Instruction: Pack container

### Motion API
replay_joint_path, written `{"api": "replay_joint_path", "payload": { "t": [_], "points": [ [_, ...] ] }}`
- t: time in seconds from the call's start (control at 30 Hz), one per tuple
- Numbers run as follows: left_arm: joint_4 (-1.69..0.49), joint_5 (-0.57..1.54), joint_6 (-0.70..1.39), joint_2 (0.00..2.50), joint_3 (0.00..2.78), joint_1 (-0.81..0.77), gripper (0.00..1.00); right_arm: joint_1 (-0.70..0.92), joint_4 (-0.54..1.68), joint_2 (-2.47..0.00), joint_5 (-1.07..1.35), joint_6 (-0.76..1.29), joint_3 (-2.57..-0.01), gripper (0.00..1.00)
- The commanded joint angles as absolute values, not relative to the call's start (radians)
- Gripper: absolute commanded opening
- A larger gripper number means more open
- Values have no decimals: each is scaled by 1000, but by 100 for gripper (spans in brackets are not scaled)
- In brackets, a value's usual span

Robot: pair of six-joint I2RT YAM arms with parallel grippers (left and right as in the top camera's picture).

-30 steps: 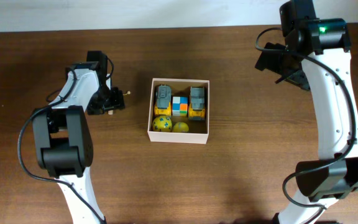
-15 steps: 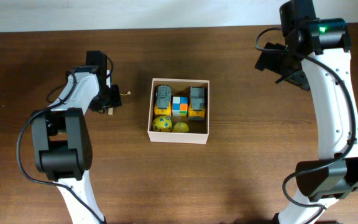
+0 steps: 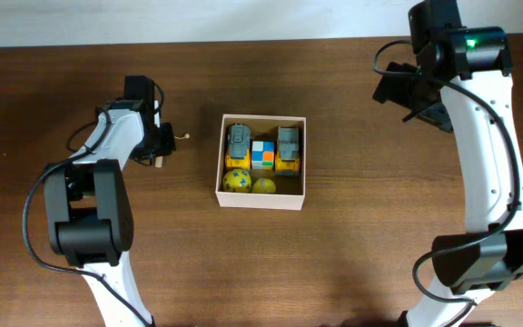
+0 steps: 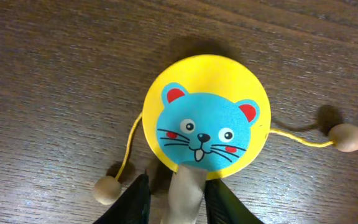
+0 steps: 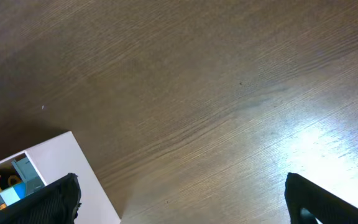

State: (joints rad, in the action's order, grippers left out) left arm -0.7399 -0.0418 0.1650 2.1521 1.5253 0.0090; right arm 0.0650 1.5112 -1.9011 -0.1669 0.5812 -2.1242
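While left tool flanks drum handle, grip unclear | right tool spread | container near

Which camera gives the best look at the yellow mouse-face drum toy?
Left wrist: the drum toy fills the frame, with its face, both string beads and its handle between the fingers of the left gripper. Overhead shows only a bead and the handle's end beside that gripper. Right wrist misses it.

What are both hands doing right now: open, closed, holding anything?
Left hand: straddling the handle of the mouse-face drum toy; grip cannot be told.
Right hand: open, empty.
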Motion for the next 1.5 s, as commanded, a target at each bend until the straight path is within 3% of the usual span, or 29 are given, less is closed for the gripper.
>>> {"api": "replay_joint_path", "payload": {
  "t": [0.0,0.13,0.8,1.17,1.47],
  "points": [
    [-755,-14,159,2193,1475,9,23,59,1511,-1893,-169,592,-2130,99],
    [-764,4,159,2193,1475,9,11,59,1511,-1893,-169,592,-2130,99],
    [-923,56,107,2113,1594,9,6,59,1511,-1893,-169,592,-2130,99],
    [-963,499,-199,1856,1656,7,7,59,1511,-1893,-169,592,-2130,99],
    [-1061,652,-324,1736,1656,-55,7,59,1511,-1893,-169,592,-2130,99]
  ]
}}
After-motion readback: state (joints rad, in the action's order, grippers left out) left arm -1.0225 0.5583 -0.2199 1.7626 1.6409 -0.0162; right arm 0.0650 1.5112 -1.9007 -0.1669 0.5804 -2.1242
